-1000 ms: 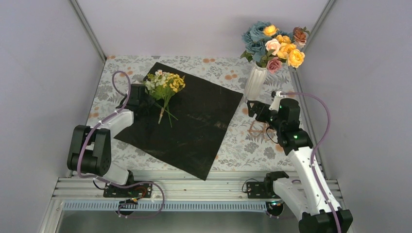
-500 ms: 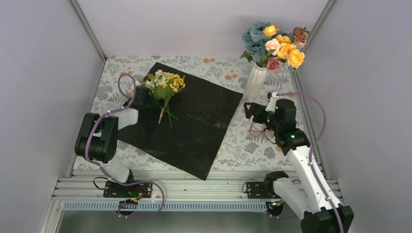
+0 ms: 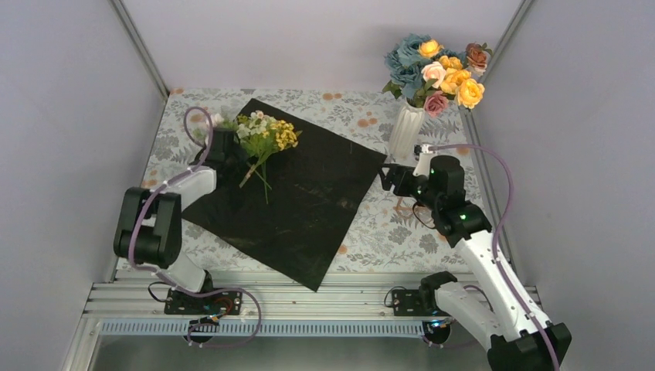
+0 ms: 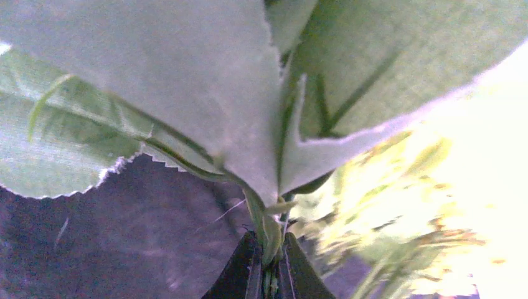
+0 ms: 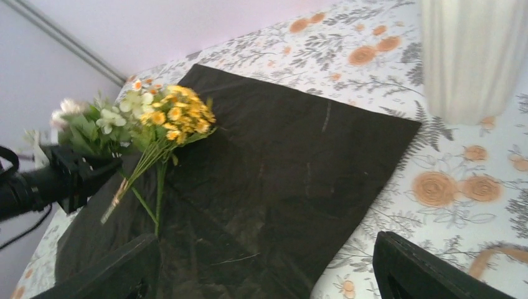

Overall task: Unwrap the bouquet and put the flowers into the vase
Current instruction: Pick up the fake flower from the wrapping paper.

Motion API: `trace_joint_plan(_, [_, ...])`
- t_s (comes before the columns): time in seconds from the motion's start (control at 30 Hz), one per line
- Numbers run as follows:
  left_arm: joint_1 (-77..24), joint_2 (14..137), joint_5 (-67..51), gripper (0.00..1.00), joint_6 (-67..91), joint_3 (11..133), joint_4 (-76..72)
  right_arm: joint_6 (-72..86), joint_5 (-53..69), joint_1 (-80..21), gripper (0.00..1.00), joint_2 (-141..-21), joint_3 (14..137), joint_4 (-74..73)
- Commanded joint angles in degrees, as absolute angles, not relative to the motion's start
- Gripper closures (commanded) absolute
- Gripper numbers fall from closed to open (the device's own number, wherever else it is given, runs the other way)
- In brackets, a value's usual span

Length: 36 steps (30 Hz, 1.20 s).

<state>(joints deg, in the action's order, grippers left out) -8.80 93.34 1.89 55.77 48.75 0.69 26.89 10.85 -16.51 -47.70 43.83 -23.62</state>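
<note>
The black sheet (image 3: 301,189) lies spread flat on the floral tablecloth. A small bunch of yellow and white flowers (image 3: 266,133) is over its far left part. My left gripper (image 3: 238,161) is shut on a separate flower stem beside the bunch. In the left wrist view its jaws (image 4: 269,271) pinch a green stem (image 4: 266,227) under large leaves. The white ribbed vase (image 3: 405,130) stands at the back right and holds blue, orange and pink flowers (image 3: 436,69). My right gripper (image 3: 386,176) is open, with nothing in it, at the sheet's right corner and just in front of the vase (image 5: 470,56).
Grey walls with metal posts close in the table on the left, back and right. The aluminium rail (image 3: 309,297) with both arm bases runs along the near edge. In the right wrist view the left gripper (image 5: 75,177) shows beside the bunch (image 5: 155,115).
My left gripper has shut on a separate flower stem beside the bunch, and the bunch has turned slightly. The black sheet has slid a little left. My right gripper has moved left towards the sheet's corner.
</note>
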Motion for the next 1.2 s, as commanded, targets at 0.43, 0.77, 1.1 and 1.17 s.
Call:
trace_joint_plan(0.43, [-13.37, 74.57, -0.64, 0.98, 11.63, 66.03, 14.76, 26.39, 14.51, -35.40, 0.16, -56.23, 58.97, -18.72])
trace_joint_plan(0.77, [-16.73, 68.69, -39.97, 0.98, 4.59, 69.47, 15.53, 30.08, 23.41, -40.24, 0.35, -72.24, 72.16, -2.76])
trace_joint_plan(1.1, [-19.51, 67.44, -52.27, 0.98, 4.61, 71.25, 15.01, 33.28, 26.51, -43.48, 0.33, -79.03, 76.02, 4.77])
trace_joint_plan(1.17, [-20.01, 67.81, -53.89, 0.98, 4.13, 71.37, 15.07, 33.36, 25.87, -44.03, 0.37, -79.61, 76.45, 5.27])
